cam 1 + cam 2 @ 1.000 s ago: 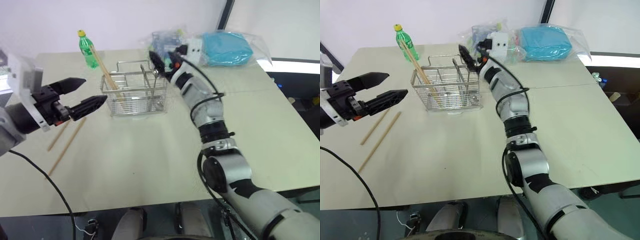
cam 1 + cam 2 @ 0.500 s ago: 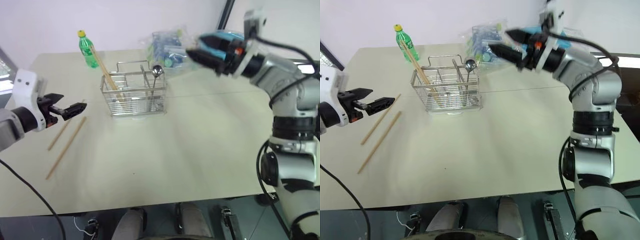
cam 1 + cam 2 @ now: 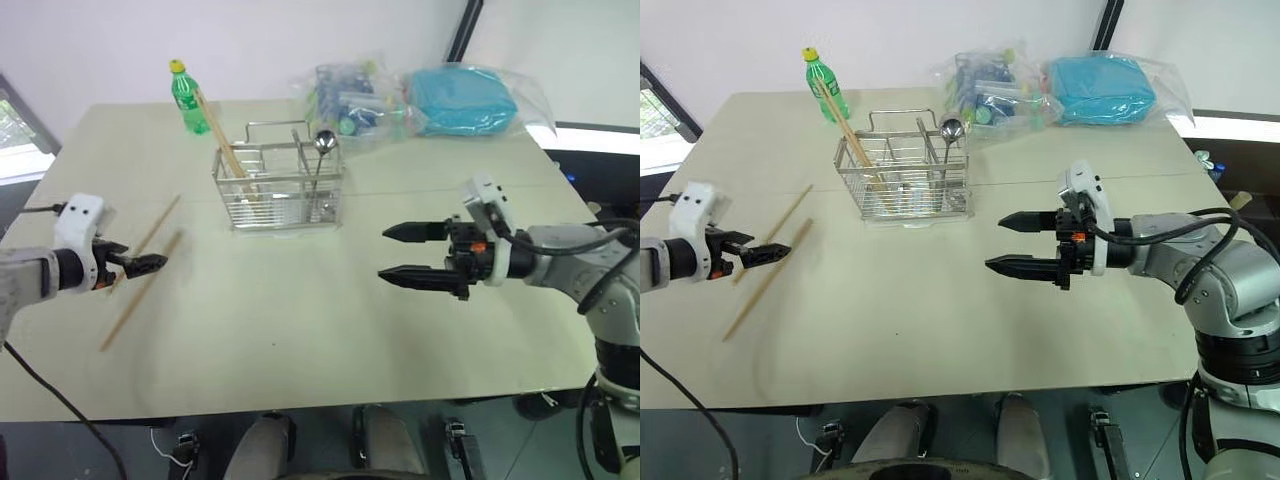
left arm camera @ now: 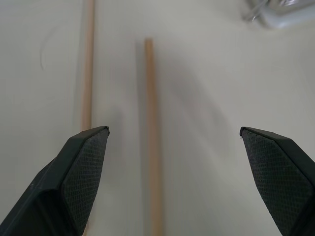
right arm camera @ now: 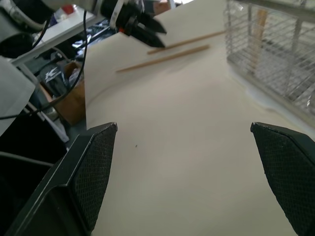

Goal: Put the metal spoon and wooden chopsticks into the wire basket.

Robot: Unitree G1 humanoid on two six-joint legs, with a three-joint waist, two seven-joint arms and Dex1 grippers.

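Observation:
The wire basket [image 3: 280, 187] stands at the table's far middle. The metal spoon [image 3: 325, 142] stands in its right compartment, bowl up. Two wooden chopsticks [image 3: 222, 140] lean out of its left compartment. Two more chopsticks [image 3: 142, 288] lie loose on the table, left of the basket. My left gripper [image 3: 158, 263] hovers low over them, open, with one stick [image 4: 151, 137] between its fingers and the other [image 4: 87, 64] beside one finger. My right gripper [image 3: 383, 252] is open and empty over the table's near right, pointing left, away from the basket.
A green bottle [image 3: 187, 95] stands behind the basket's left corner. Clear plastic bags [image 3: 360, 95], one with blue contents [image 3: 465, 100], lie at the back right. In the right wrist view the basket's wall [image 5: 275, 54] and the left gripper [image 5: 147, 27] show.
My right gripper has drawn back from the basket to the near right, leaving the spoon standing in it. My left gripper has sunk down and left onto the loose chopsticks.

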